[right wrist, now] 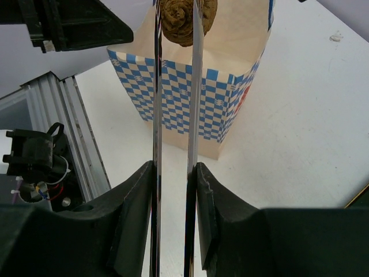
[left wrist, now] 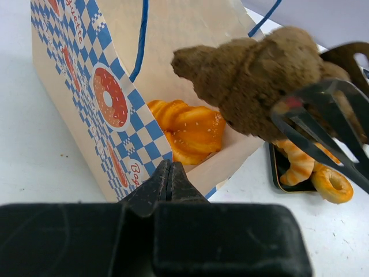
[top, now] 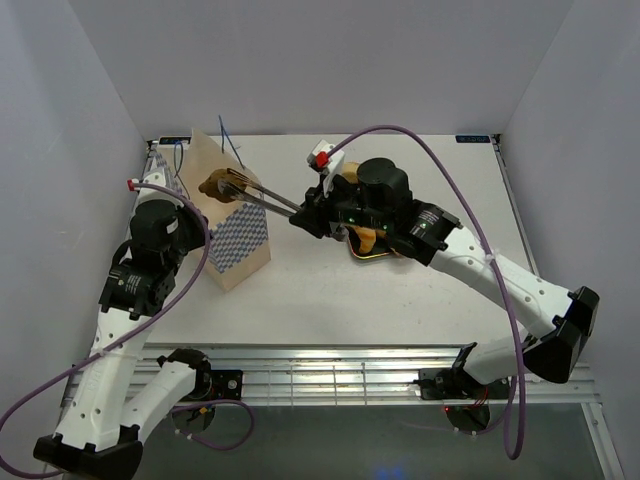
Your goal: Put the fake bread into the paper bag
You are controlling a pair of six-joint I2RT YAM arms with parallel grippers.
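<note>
The paper bag (top: 240,240) leans on the table at the left, its mouth facing up and right. My left gripper (top: 203,228) is shut on the bag's rim (left wrist: 168,167). My right gripper (top: 305,215) is shut on metal tongs (top: 270,203), and the tongs grip a brown fake bread piece (top: 222,185) held over the bag's mouth. In the left wrist view the brown piece (left wrist: 253,81) hangs in the tongs (left wrist: 323,115) just above the opening, and a golden-orange twisted piece (left wrist: 190,130) lies inside the bag (left wrist: 75,86). The right wrist view shows the brown piece (right wrist: 180,20) between the tong arms (right wrist: 193,115) above the bag (right wrist: 196,98), with my right gripper (right wrist: 174,173) clamped on the arms.
A dark tray (top: 385,255) sits under my right arm with orange bread pieces (top: 368,238) on it. The left wrist view shows a ridged piece (left wrist: 300,164) and a ring (left wrist: 333,184) on that tray (left wrist: 277,167). Grey walls close in the table on three sides.
</note>
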